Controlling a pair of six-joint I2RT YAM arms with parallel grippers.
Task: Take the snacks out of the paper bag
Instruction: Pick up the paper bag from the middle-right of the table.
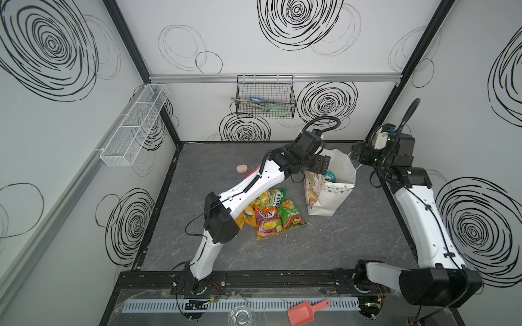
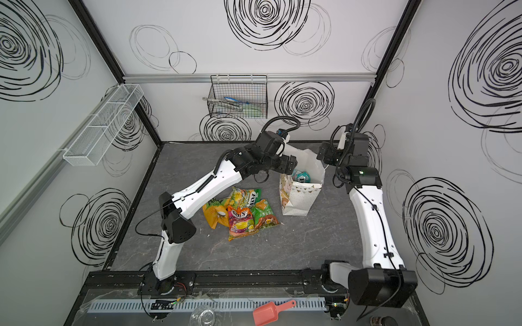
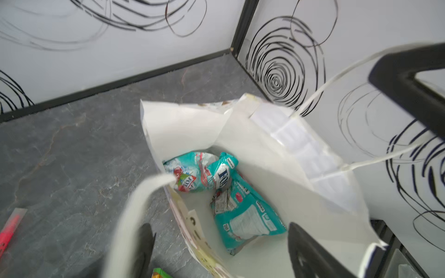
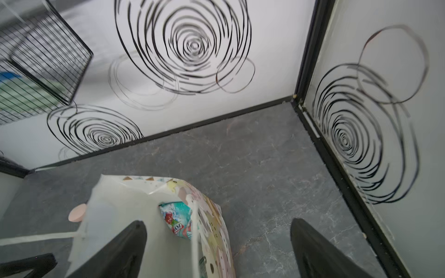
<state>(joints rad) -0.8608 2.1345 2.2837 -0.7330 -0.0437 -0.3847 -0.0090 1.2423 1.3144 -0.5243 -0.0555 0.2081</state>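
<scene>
The white paper bag (image 1: 330, 189) stands open at the back right of the table. Two teal snacks (image 3: 245, 216) (image 3: 192, 173) lie at its bottom. Several more snacks (image 1: 271, 216), yellow-green, orange, red and green, lie in a pile on the table to its left. My left gripper (image 3: 224, 255) is open above the bag's left rim, one finger (image 3: 310, 252) inside and one outside, with a cord handle (image 3: 130, 216) draped in front. My right gripper (image 4: 219, 252) is open at the far right rim, straddling the bag's printed wall (image 4: 216, 231). The other cord handle (image 3: 337, 79) runs up to its finger (image 3: 409, 81).
A pink oval bar (image 1: 242, 168) and a red marker (image 3: 8, 234) lie left of the bag, behind my left arm. A black wire basket (image 1: 265, 97) hangs on the back wall and a white mesh shelf (image 1: 135, 124) on the left wall. The back wall stands close behind the bag.
</scene>
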